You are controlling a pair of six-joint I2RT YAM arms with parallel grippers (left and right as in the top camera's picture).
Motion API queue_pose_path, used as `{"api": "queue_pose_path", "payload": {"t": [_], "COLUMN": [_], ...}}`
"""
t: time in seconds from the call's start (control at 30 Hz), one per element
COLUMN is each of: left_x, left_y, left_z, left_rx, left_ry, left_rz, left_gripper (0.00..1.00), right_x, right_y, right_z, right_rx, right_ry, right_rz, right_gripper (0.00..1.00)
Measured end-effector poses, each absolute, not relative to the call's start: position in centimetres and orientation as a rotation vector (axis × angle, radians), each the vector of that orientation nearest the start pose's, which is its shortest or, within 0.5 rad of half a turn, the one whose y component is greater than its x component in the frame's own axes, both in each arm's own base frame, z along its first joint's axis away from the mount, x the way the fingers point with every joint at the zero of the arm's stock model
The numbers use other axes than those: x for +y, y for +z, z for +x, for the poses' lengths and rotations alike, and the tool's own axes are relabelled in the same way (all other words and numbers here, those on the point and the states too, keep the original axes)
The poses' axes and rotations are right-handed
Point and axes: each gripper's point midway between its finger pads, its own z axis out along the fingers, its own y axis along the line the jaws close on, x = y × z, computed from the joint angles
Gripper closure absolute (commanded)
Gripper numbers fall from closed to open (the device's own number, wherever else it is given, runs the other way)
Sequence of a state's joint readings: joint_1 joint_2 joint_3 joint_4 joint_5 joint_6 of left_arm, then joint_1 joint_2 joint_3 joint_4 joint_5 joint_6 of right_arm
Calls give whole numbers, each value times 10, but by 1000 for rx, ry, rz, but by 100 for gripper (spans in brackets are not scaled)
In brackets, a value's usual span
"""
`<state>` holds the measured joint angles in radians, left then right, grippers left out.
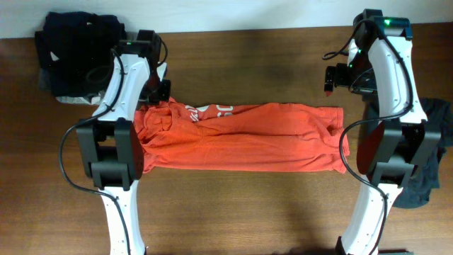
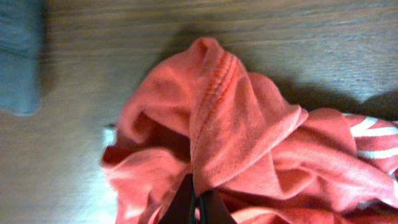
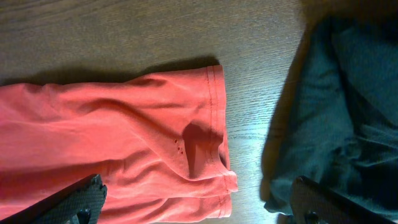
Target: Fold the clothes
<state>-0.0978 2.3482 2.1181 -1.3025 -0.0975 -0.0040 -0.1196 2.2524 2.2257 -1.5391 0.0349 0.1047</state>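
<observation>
The clothes, a red-orange T-shirt [image 1: 241, 138], lie folded into a long band across the middle of the table, with white lettering showing near the left end. My left gripper [image 1: 161, 98] is at the shirt's upper left corner. In the left wrist view it [image 2: 198, 208] is shut on a bunched fold of the T-shirt [image 2: 249, 143], whose ribbed seam rises above the black fingers [image 2: 214, 208]. My right gripper [image 1: 338, 76] hovers open beyond the shirt's right end. In the right wrist view it [image 3: 199, 196] spans the hemmed edge of the T-shirt [image 3: 112, 137] without touching it.
A dark garment pile [image 1: 78, 42] sits at the back left corner, and a grey cloth [image 2: 18, 56] shows at the left of the left wrist view. Another dark garment [image 1: 432, 163] [image 3: 336, 112] lies at the right edge, close to the shirt's hem.
</observation>
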Motion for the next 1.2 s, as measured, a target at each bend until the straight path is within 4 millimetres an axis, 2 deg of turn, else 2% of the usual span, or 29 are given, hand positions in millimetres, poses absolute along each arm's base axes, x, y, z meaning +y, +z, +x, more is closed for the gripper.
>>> {"api": "queue_pose_path", "payload": {"t": [0.23, 0.5, 0.57, 0.63, 0.67, 0.7, 0.97, 1.2], "left_x": [-17, 5, 12, 21, 26, 31, 60, 52], "left_y": [98, 104, 105, 107, 107, 108, 111, 121], "left_z": [465, 440, 432, 428, 427, 426, 420, 419], "left_rx": [3075, 3153, 3182, 3192, 3192, 3193, 3183, 3171], "left_ry": [255, 425, 460, 491, 507, 520, 613, 596], "left_rz": [48, -29, -46, -84, -103, -114, -238, -298], "left_gripper": [96, 92, 80, 76, 64, 43, 43, 43], "right_x": [-58, -58, -58, -58, -58, -58, -57, -57], "right_y": [126, 126, 126, 126, 126, 126, 126, 126], "right_z": [431, 430, 431, 430, 430, 430, 429, 429], "right_rx": [3116, 3116, 3116, 3116, 3116, 3116, 3121, 3121], "right_ry": [-55, -55, -55, -55, -55, -55, -55, -55], "right_rz": [350, 350, 350, 350, 350, 350, 351, 350], "right_gripper": [1, 1, 1, 1, 1, 1, 1, 1]}}
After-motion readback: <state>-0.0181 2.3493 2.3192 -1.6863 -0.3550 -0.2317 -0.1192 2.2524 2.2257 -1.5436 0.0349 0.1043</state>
